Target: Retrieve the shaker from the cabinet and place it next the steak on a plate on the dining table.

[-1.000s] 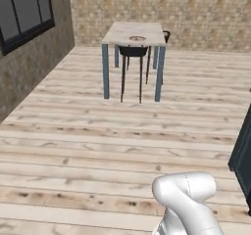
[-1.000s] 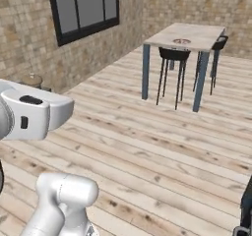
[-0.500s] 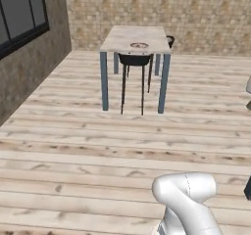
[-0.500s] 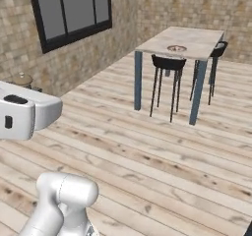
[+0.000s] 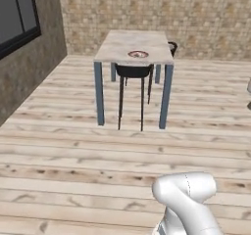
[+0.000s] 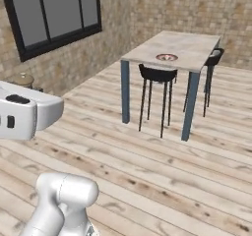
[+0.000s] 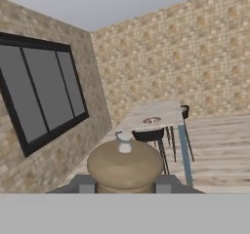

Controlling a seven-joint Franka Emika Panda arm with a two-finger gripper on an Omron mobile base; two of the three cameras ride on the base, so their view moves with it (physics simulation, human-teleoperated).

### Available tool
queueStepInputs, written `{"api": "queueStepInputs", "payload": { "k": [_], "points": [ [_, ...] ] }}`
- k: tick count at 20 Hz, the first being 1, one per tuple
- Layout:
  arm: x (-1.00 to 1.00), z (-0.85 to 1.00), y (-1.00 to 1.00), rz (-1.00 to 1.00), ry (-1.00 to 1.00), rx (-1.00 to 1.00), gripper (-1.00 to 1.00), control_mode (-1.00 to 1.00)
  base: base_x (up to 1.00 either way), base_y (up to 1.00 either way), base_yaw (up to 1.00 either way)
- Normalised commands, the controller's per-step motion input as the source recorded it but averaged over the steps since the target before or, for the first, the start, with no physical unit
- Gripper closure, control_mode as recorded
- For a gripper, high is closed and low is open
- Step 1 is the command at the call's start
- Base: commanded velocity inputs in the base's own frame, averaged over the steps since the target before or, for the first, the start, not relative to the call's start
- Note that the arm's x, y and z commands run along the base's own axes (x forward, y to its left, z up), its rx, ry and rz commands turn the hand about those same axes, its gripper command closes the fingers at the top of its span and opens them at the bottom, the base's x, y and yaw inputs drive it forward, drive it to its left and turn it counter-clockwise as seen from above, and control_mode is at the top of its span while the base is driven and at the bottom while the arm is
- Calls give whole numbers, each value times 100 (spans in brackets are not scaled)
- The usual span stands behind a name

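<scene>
In the hand view the gripper (image 7: 125, 183) was pinched on the shaker (image 7: 125, 165), a fingertip (image 7: 84, 183) pressed to each side of its tan wooden body, rounded and capped by a small pale knob. Beyond it stood the dining table (image 7: 161, 116), beige marble-like top on blue-grey legs, a black stool (image 7: 148, 136) tucked at its near edge. Both base views looked down on the table top (image 5: 122, 45), showing the round dark-rimmed plate (image 5: 138, 54) near the front edge with a reddish patch, the steak (image 6: 167, 57), on it; pale wood planks (image 5: 73, 151) covered the floor.
</scene>
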Motion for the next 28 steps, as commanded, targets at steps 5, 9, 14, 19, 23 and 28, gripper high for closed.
{"api": "queueStepInputs", "payload": {
  "k": [5, 9, 14, 19, 23, 28],
  "points": [
    [0, 0, 0, 0, 0, 0, 100, 100, 100, 18, -3],
    [0, 0, 0, 0, 0, 0, 100, 100, 100, 42, -6],
    [0, 0, 0, 0, 0, 0, 100, 100, 100, 40, -7],
    [0, 0, 0, 0, 0, 0, 100, 100, 100, 5, -16],
    [0, 0, 0, 0, 0, 0, 100, 100, 100, 0, -26],
    [0, 0, 0, 0, 0, 0, 100, 100, 100, 13, -36]
  ]
}}
